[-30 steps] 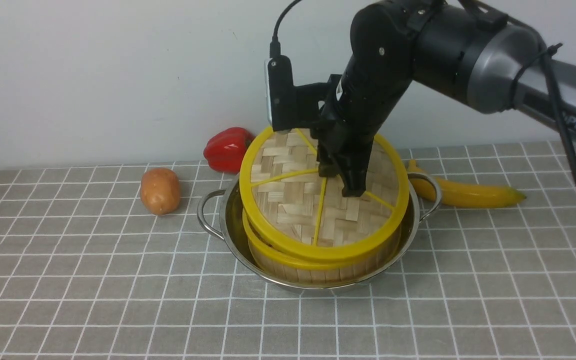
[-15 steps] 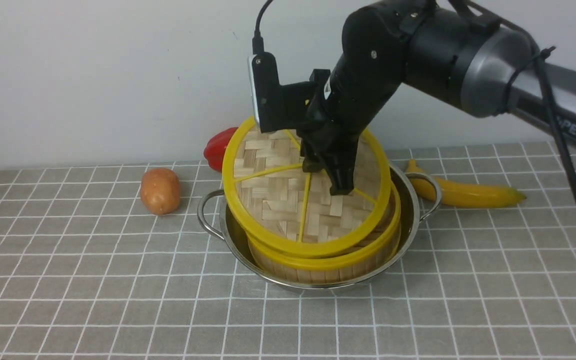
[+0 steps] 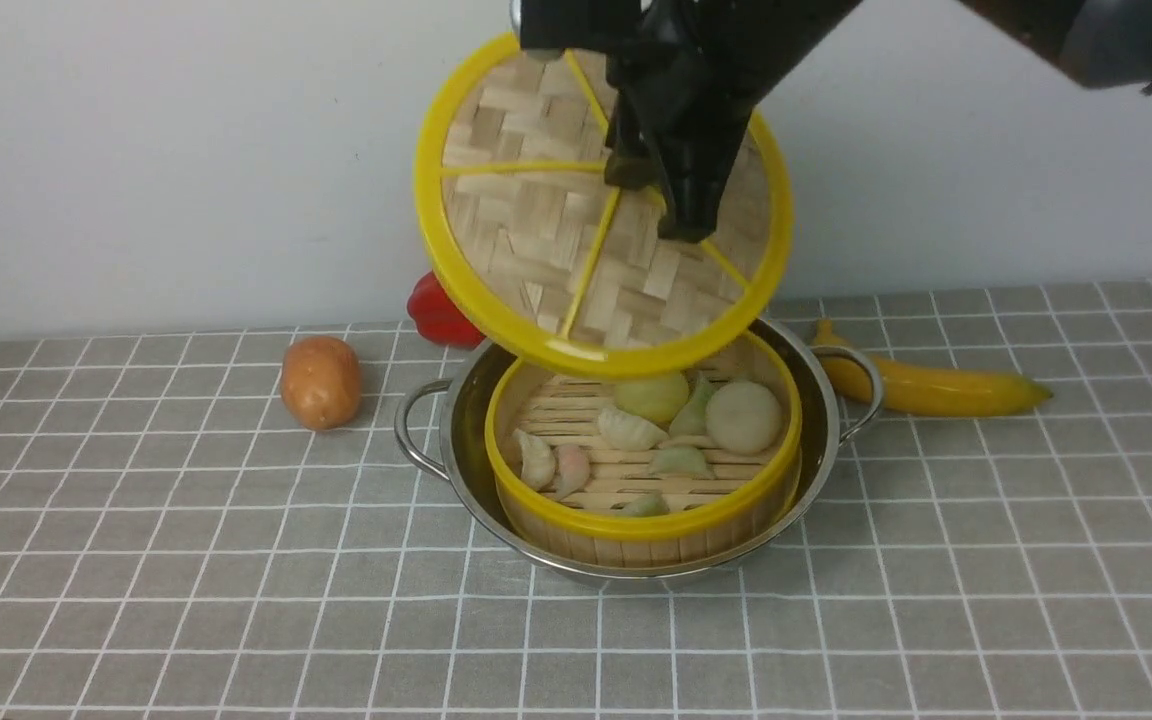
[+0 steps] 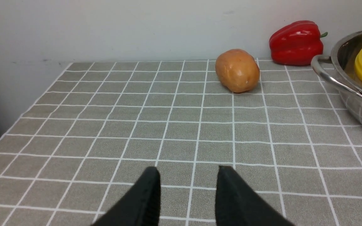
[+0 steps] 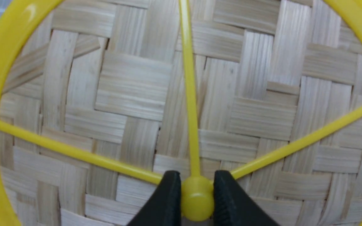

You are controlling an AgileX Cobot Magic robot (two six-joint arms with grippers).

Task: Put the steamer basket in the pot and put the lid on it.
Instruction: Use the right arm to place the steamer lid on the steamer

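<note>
The steamer basket (image 3: pixel 636 522) sits inside the steel pot (image 3: pixel 461 440), with several dumplings and buns on its slatted floor. The woven lid (image 3: pixel 536 250) hangs tilted in the air above the pot's far side, its face turned toward the front camera. My right gripper (image 3: pixel 658 205) is shut on the lid's yellow centre knob (image 5: pixel 196 197); in the right wrist view the lid (image 5: pixel 130 94) fills the frame and both fingers of the gripper (image 5: pixel 196 185) press the knob. My left gripper (image 4: pixel 188 172) is open over bare cloth, left of the pot (image 4: pixel 353 100).
A potato (image 3: pixel 319 381) lies left of the pot, and a red pepper (image 3: pixel 436 312) sits behind it near the wall. A banana (image 3: pixel 936 385) lies right of the pot. The table's left edge (image 4: pixel 20 113) shows in the left wrist view.
The right gripper has lifted the lid off the steamer basket, up and slightly left. The basket's dumplings now show. The pot and basket stayed put.
</note>
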